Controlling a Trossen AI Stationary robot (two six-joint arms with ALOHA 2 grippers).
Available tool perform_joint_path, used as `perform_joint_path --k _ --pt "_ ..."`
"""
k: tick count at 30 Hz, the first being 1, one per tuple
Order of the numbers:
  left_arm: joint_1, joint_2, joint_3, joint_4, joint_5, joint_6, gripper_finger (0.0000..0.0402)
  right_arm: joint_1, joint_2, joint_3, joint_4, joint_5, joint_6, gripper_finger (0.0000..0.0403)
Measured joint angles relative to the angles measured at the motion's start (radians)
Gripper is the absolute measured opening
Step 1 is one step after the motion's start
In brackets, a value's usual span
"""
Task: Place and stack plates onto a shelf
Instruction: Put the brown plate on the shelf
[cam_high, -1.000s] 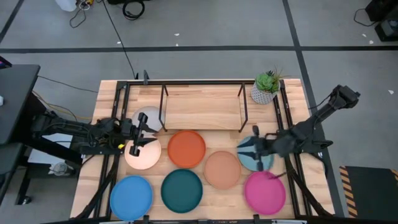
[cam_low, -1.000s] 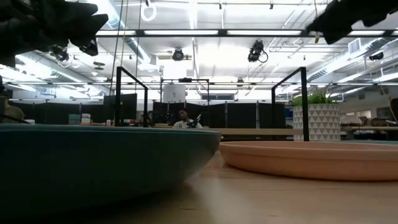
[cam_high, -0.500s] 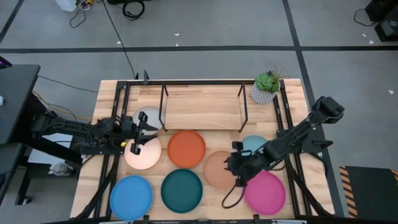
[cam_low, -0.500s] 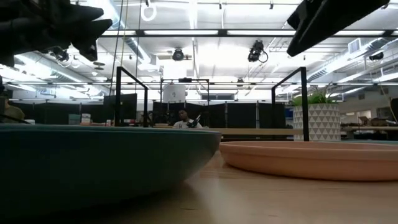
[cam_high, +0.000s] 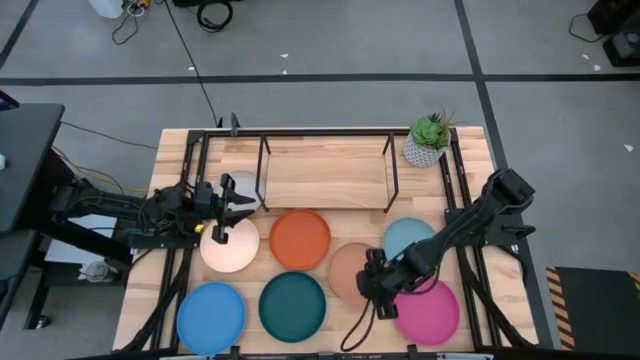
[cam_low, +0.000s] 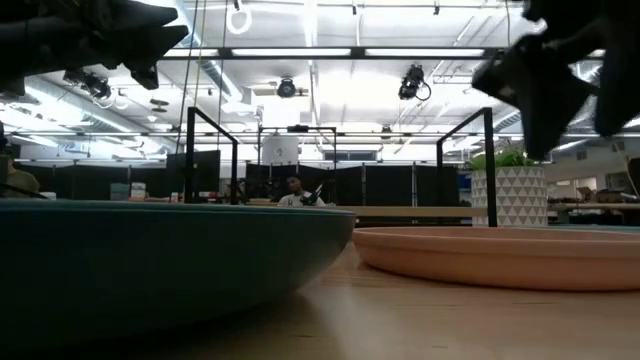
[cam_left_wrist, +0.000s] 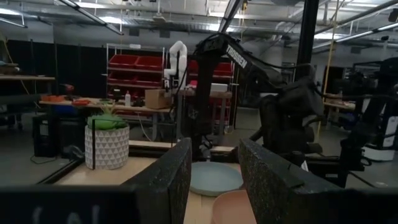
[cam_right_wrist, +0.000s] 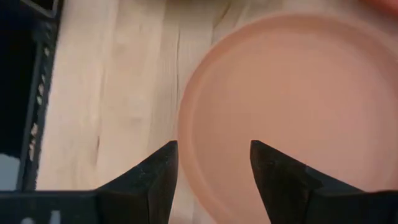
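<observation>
The right gripper (cam_high: 374, 283), fingers spread, hovers over the near rim of the peach plate (cam_high: 352, 268) on the desk (cam_high: 320, 170), in front of the shelf (cam_high: 327, 176); the left gripper (cam_high: 236, 203), fingers parted, waits above the cream plate (cam_high: 229, 247)

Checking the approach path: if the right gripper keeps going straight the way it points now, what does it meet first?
Most likely the peach plate: the open right gripper points down at its near rim, straddling the edge beside bare tabletop.

Dark teal plate (cam_low: 150, 255) looms beside the peach plate (cam_low: 500, 255), shelf (cam_low: 410, 211) and plant pot (cam_low: 508, 195) behind
</observation>
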Motion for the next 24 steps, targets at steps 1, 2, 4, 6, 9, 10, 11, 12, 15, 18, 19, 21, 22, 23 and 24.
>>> perform_joint_path --k 1,2,4,6,9,10,11,12,15,18,19,21,22,23,24 --pt "0.000 0.000 0.000 0.001 0.000 0.001 0.0142 0.003 0.012 0.000 -0.004 -0.004 -0.007 0.0202" --pt "0.000 0.000 0.000 0.001 0.000 0.002 0.0142 0.006 0.024 0.000 -0.006 -0.012 -0.013 0.0199" --pt "0.000 0.000 0.000 0.000 0.000 0.002 0.0142 0.011 0.042 0.000 -0.011 -0.025 -0.028 0.0191" --pt "0.000 0.000 0.000 0.001 0.000 0.001 0.0142 0.017 0.058 0.000 -0.011 -0.033 -0.048 0.0185" --pt "0.000 0.000 0.002 0.001 0.000 0.003 0.0142 0.028 0.073 0.000 -0.017 -0.037 -0.070 0.0177" --pt "0.000 0.000 0.002 0.000 0.000 0.003 0.0142 0.034 0.073 0.000 -0.022 -0.037 -0.075 0.0174" --pt "0.000 0.000 0.002 0.000 0.000 0.004 0.0142 0.040 0.072 0.000 -0.025 -0.037 -0.077 0.0172" --pt "0.000 0.000 0.002 0.000 0.000 0.004 0.0142 0.046 0.072 0.000 -0.031 -0.031 -0.077 0.0170" --pt "0.000 0.000 0.002 0.000 0.000 0.005 0.0142 0.063 0.072 0.000 -0.058 -0.019 -0.089 0.0164" --pt "0.000 0.000 0.002 -0.004 0.000 0.005 0.0142 0.078 0.088 -0.002 -0.070 -0.002 -0.098 0.0160" --pt "0.000 0.000 0.002 -0.006 0.000 0.005 0.0142 0.082 0.096 -0.004 -0.084 0.005 -0.102 0.0160" --pt "0.000 0.000 0.002 -0.005 0.000 0.005 0.0142 0.088 0.119 -0.004 -0.081 0.006 -0.114 0.0160" --pt "0.000 0.000 0.002 -0.006 0.000 0.005 0.0142 0.089 0.129 -0.004 -0.081 0.006 -0.121 0.0160" --pt "0.000 0.000 0.002 -0.006 0.000 0.005 0.0142 0.089 0.138 -0.004 -0.081 0.006 -0.127 0.0160" --pt "0.000 0.000 0.002 -0.005 0.000 0.005 0.0142 0.089 0.148 -0.004 -0.081 0.006 -0.134 0.0160"
